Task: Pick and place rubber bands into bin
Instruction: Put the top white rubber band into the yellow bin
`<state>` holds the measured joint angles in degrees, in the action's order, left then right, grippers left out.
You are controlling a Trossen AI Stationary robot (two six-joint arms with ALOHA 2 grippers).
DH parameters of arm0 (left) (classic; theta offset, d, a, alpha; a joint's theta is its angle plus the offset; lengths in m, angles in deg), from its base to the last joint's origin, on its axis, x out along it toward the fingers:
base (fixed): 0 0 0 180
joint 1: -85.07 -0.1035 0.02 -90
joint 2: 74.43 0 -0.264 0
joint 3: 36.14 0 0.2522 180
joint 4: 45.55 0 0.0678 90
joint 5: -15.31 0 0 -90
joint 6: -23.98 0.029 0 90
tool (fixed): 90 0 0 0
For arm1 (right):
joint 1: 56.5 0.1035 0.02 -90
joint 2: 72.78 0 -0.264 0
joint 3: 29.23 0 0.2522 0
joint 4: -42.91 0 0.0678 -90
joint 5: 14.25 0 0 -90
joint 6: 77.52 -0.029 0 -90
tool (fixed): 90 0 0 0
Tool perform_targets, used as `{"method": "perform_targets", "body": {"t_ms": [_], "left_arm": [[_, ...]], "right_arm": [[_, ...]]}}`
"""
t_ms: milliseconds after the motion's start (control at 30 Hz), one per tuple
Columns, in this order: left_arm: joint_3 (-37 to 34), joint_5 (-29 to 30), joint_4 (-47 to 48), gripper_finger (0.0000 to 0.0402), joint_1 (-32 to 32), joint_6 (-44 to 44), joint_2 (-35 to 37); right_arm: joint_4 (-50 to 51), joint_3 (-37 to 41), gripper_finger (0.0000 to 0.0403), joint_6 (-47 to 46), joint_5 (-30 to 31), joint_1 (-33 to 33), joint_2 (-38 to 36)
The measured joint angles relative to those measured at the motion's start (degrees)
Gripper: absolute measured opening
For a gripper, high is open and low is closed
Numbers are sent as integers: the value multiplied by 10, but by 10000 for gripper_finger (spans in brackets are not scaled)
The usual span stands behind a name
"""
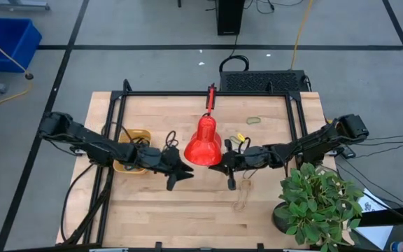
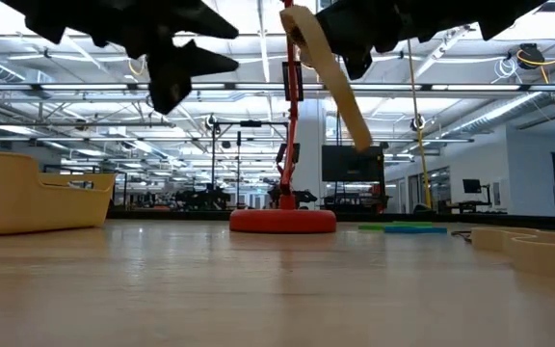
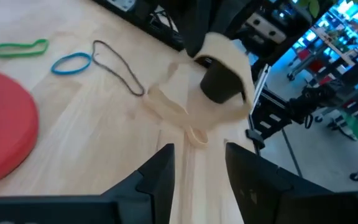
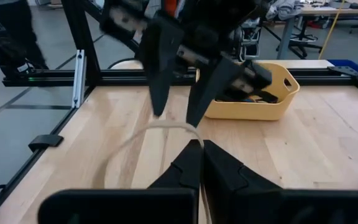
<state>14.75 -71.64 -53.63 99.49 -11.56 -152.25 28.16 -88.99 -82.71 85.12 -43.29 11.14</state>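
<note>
light: bright, even overhead | shadows: soft | blur: wrist views | low view: backlit silhouettes

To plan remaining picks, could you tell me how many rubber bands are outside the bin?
5: one tan in the right gripper; green, blue, black and another tan on the table. More may be hidden.

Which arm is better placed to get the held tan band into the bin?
The left. The right gripper is shut on the tan band, lifted off the table, but the yellow bin sits beside the left arm, and the open left gripper faces the band, ready for a handover.
</note>
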Motion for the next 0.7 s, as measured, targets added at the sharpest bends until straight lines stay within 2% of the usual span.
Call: {"method": "perform_targets", "body": {"t_ms": [267, 567, 700], "left_arm": [[0, -1, -131, 150, 0, 27, -66], [0, 0, -177, 150, 0, 29, -75], [1, 0, -190, 150, 0, 35, -75]], "right_arm": [[0, 0, 0, -1, 0, 0, 0], [1, 0, 0, 1, 1, 0, 0], [1, 0, 0, 3, 19, 0, 0]]}}
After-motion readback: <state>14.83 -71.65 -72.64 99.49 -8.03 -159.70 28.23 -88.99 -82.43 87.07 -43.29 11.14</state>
